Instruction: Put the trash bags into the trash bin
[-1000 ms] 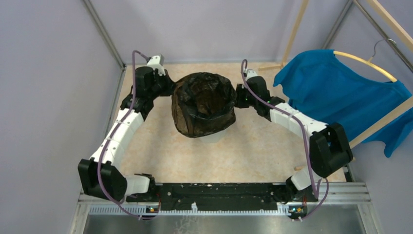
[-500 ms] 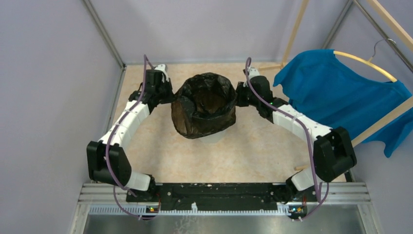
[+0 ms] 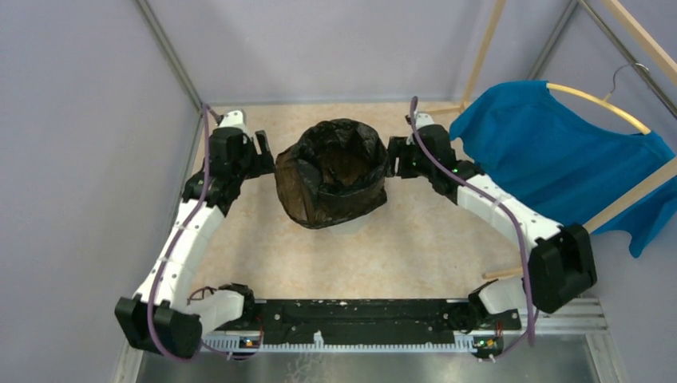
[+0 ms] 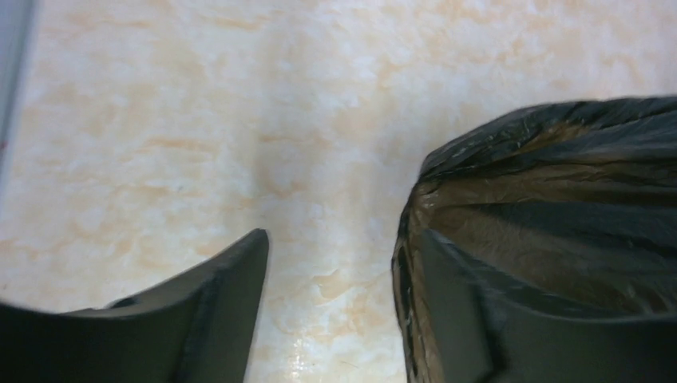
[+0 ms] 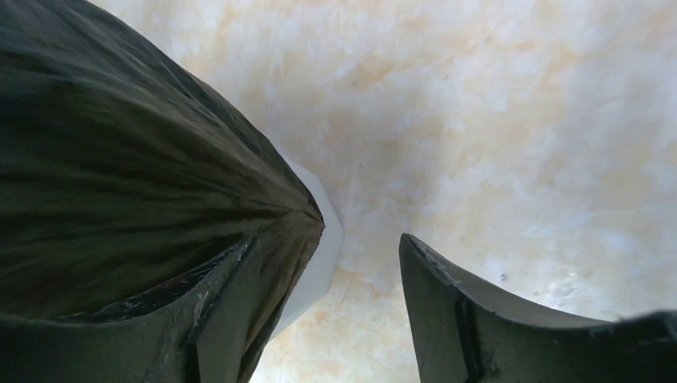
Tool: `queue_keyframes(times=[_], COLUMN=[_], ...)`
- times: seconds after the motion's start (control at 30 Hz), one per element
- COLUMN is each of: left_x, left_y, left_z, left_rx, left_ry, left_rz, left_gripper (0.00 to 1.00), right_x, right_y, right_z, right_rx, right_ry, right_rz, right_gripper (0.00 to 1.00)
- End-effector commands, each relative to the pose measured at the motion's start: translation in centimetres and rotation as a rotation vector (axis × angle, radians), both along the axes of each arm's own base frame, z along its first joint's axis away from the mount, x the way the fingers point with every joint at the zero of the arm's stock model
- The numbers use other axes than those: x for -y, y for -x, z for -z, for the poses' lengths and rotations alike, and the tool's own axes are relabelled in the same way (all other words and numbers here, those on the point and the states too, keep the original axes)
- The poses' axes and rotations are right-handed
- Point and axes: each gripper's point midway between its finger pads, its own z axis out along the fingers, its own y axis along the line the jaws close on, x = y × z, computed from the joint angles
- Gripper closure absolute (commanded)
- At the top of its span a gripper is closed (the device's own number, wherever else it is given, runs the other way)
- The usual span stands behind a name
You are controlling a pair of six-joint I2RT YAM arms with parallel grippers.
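Note:
The glossy black trash bag [image 3: 331, 171] lines the trash bin, its rim folded down over the outside and its mouth open upward. Only a sliver of the white trash bin [image 3: 350, 227] shows below the bag. My left gripper [image 3: 267, 159] stands open just left of the bag. In the left wrist view the bag [image 4: 559, 207] lies against the right finger, and the floor shows between the jaws of the left gripper [image 4: 343, 239]. My right gripper [image 3: 391, 163] is open at the bag's right side. There the bag [image 5: 120, 175] hangs by the right gripper's [image 5: 327, 243] left finger, above the bin's white wall [image 5: 315, 263].
A blue T-shirt [image 3: 559, 159] hangs on a hanger from a wooden rack [image 3: 631, 199] at the right, close behind my right arm. Grey walls enclose the marbled floor [image 3: 415, 239] on the left and at the back.
Both grippers have opened and let go of the bag's rim. My left gripper has drawn back to the left. The bag stays draped over the bin.

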Motion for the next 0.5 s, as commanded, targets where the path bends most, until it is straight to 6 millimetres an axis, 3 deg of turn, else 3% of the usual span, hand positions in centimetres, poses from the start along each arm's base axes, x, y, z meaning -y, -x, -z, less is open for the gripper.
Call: queue_keyframes(times=[0.0, 0.17, 0.27, 0.33, 0.47], left_x=[-2.7, 0.8, 2.4, 3.1, 5.1], left_y=[3.5, 7.1, 9.0, 9.8, 10.2], left_z=[-4.1, -1.6, -0.2, -0.3, -0.6], left_rx=[0.099, 0.056, 0.038, 0.055, 0.087], left_ry=[-0.023, 0.199, 0.298, 0.347, 0.436], left_rz=[-0.103, 0.004, 0.061, 0.090, 0.184], left_gripper=[0.10, 0.05, 0.07, 0.12, 0.17], right_x=[3.7, 4.6, 4.2, 4.1, 1.4], right_y=[0.5, 3.9, 6.2, 7.6, 11.6], right_z=[-6.2, -6.4, -6.1, -5.9, -6.0], right_rx=[0.129, 0.114, 0.093, 0.093, 0.117], right_ry=[0.049, -0.011, -0.071, -0.094, -0.217], right_rz=[0.099, 0.077, 0.007, -0.034, -0.274], right_gripper=[0.32, 0.22, 0.20, 0.20, 0.20])
